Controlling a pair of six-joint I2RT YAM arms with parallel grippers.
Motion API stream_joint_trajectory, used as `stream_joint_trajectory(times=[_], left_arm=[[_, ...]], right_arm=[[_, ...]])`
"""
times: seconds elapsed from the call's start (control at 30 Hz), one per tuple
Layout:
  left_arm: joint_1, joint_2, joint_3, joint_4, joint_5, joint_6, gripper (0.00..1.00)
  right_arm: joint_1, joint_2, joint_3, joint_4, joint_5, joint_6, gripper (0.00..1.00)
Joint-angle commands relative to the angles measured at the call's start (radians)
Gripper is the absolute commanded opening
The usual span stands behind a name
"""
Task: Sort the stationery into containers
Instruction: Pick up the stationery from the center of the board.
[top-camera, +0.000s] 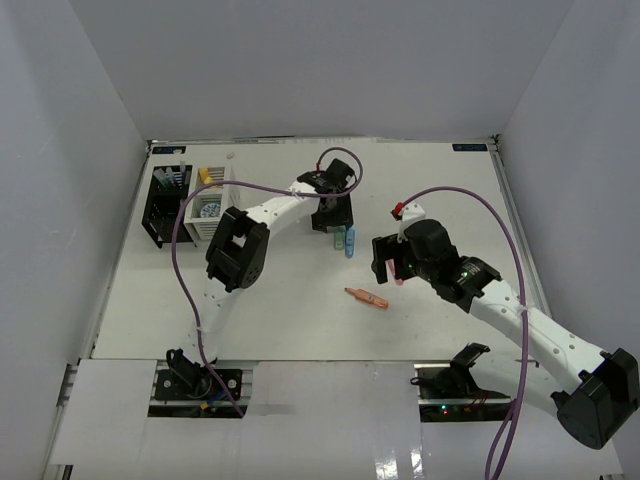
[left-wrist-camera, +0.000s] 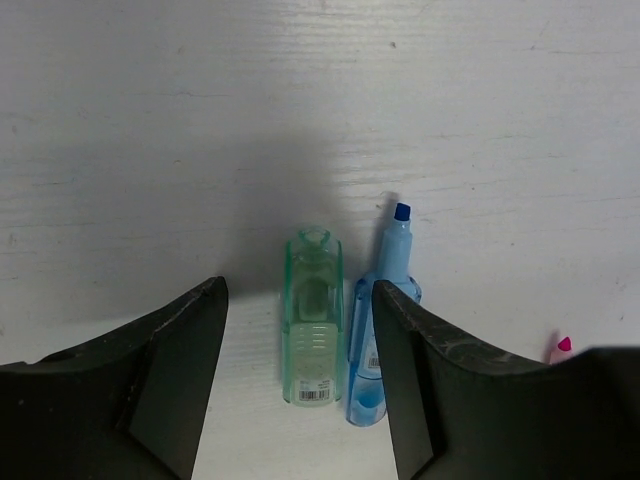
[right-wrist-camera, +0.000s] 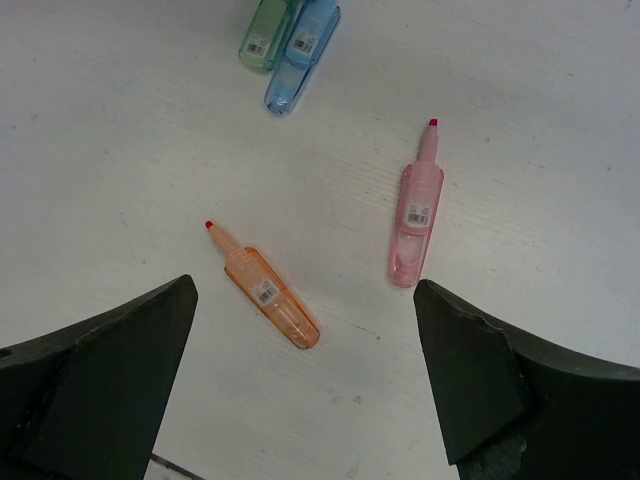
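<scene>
The black organizer (top-camera: 163, 205) and white organizer (top-camera: 205, 215) stand at upper left on the worktop (top-camera: 300, 320). At centre, the left hand (left-wrist-camera: 300, 288), fingers apart, straddles the green marker (left-wrist-camera: 312, 320), with the blue marker (left-wrist-camera: 392, 250) alongside. Further right, the right hand (right-wrist-camera: 305, 288) gapes wide over the orange marker (right-wrist-camera: 270, 297) and pink marker (right-wrist-camera: 417, 215).

Four markers: green marker (left-wrist-camera: 313, 320), blue marker (left-wrist-camera: 392, 262), orange marker (right-wrist-camera: 266, 291), pink marker (right-wrist-camera: 417, 220). Two organizers: black organizer (top-camera: 160, 206), white organizer (top-camera: 193, 226).
</scene>
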Motion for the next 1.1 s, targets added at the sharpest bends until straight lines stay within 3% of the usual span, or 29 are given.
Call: stream_joint_trajectory(times=[0.0,0.17,0.47,0.63,0.73,0.9,1.07], left_arm=[[-0.011,-0.002,-0.024,0.019,-0.018,-0.008,0.70],[-0.012,-0.013,-0.082,0.017,-0.046,-0.008,0.62],[-0.011,-0.069,-0.177,0.020,-0.089,0.018,0.40],[-0.011,-0.126,-0.214,0.034,-0.072,0.023,0.11],[-0.011,-0.186,-0.213,0.046,-0.100,0.026,0.02],[0.008,-0.348,-0.234,0.132,-0.233,0.066,0.00],[0.106,-0.606,-0.380,0.308,-0.383,0.113,0.00]], right_arm=[[-0.003,-0.017,-0.003,0.001,0.022,0.014,0.96],[-0.003,-0.017,-0.008,0.001,0.024,0.011,0.96],[-0.003,-0.014,-0.014,0.002,0.024,0.013,0.96],[-0.003,-0.012,-0.014,0.002,0.022,0.016,0.96],[-0.003,-0.015,-0.013,0.002,0.021,0.014,0.96],[-0.003,-0.012,-0.006,0.004,0.018,0.006,0.96],[-0.005,-0.009,0.000,0.010,0.008,0.002,0.96]])
